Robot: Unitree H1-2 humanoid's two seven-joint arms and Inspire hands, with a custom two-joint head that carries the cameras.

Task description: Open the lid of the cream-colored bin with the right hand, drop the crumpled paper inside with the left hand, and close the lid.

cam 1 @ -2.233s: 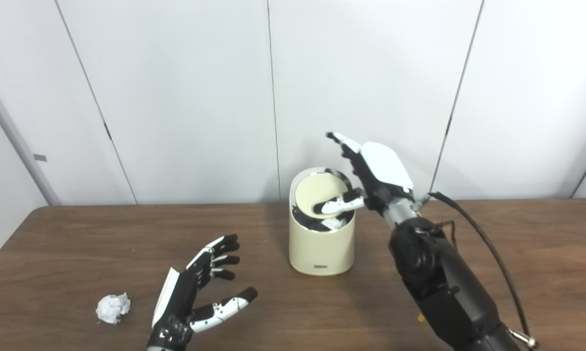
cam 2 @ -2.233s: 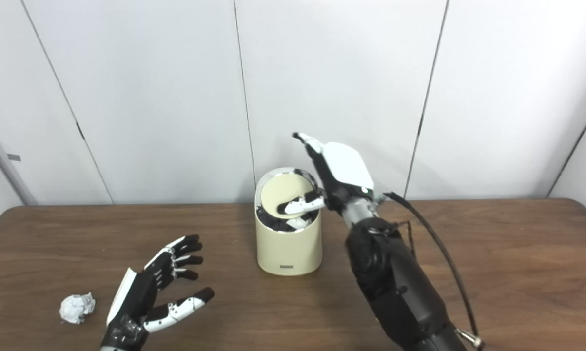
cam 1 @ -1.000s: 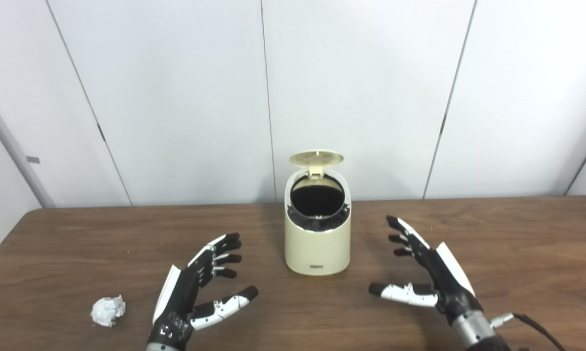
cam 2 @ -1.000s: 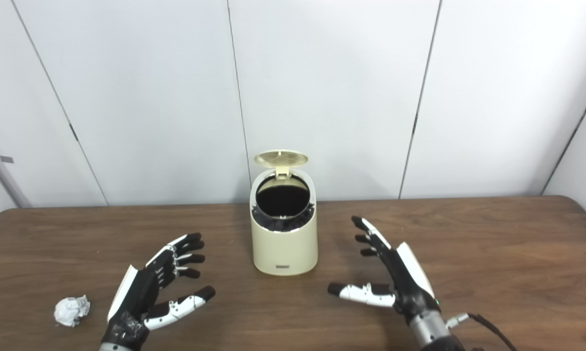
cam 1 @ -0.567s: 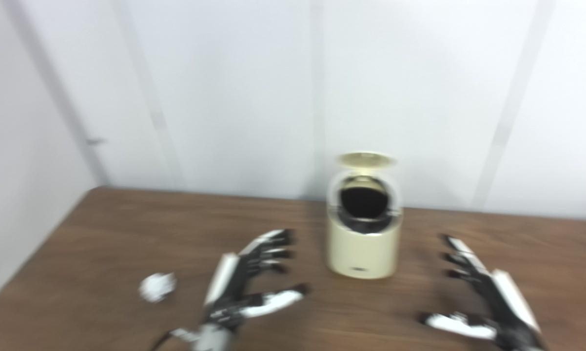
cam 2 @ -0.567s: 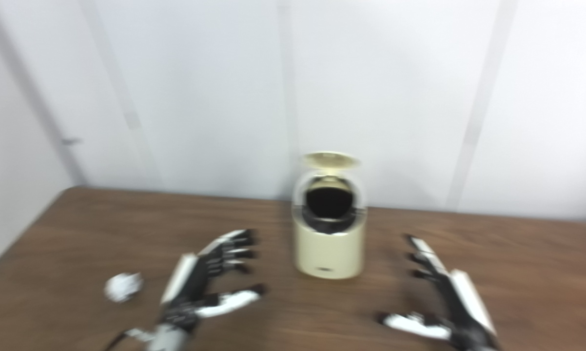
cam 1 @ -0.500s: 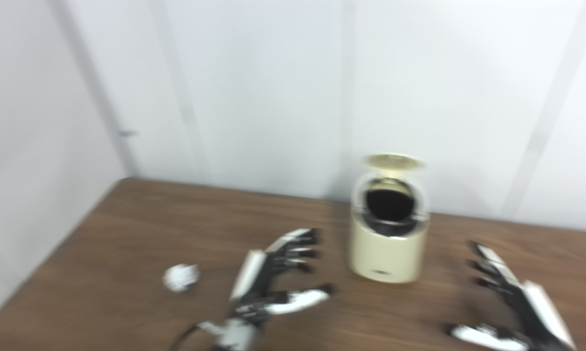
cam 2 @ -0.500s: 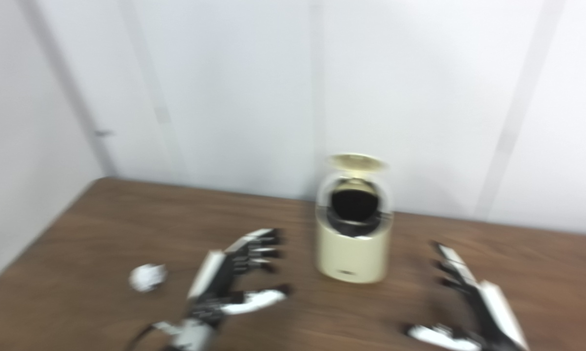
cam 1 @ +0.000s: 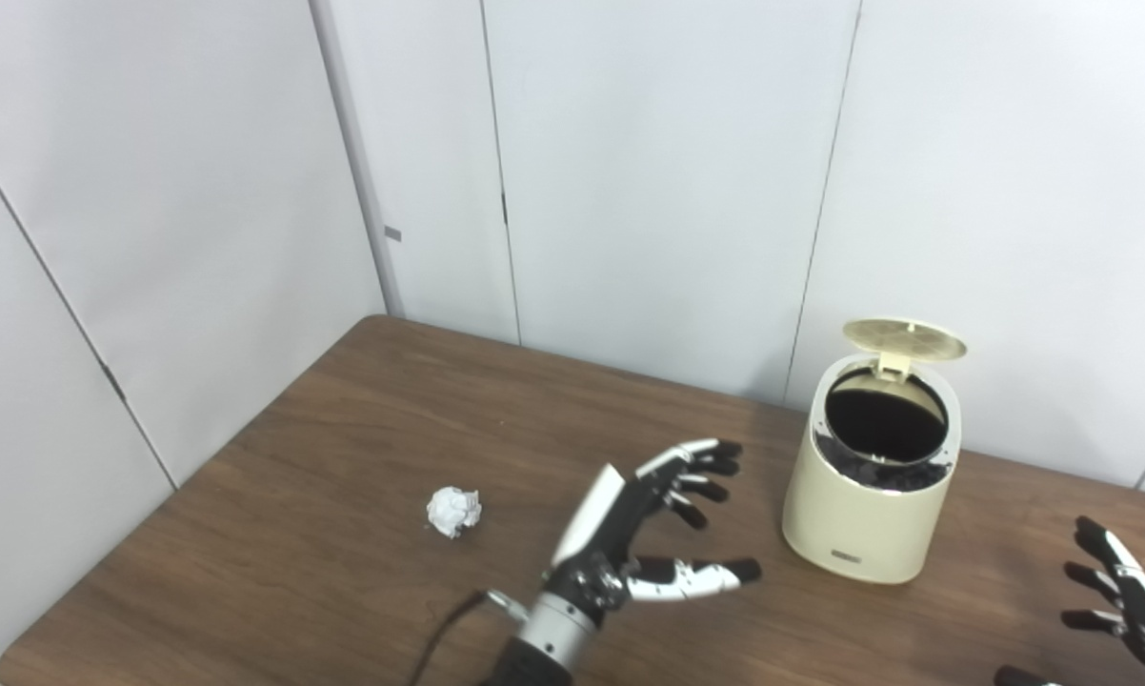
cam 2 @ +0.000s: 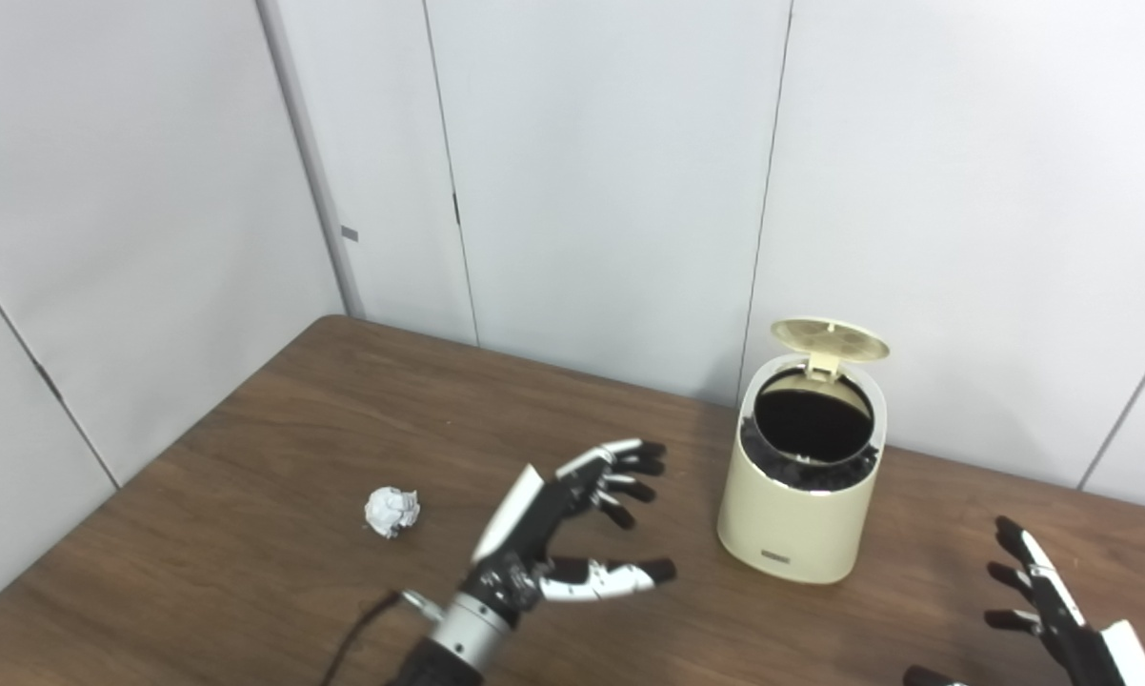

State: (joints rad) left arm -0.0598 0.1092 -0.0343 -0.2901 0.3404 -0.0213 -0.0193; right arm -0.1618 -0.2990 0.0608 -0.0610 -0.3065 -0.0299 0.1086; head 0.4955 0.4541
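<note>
White crumpled paper [cam 1: 453,511] lies on the table [cam 1: 325,429], just left of the left hand [cam 1: 630,543], which is splayed and empty; ball has no long axis. Bin [cam 1: 868,505] stands right of it, lid [cam 1: 904,339] up. Right hand [cam 2: 1058,610], spread and empty, shows fuller in the right eye view.

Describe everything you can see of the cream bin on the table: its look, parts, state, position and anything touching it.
The bin is a small, round, cream container that looks like smooth plastic, with a small dark label low on its front. It stands upright on the brown wooden table near the wall. Its round lid is flipped up on a rear hinge, showing a dark inside with what looks like a black liner at the rim. Neither the left hand nor the right hand touches it.
</note>
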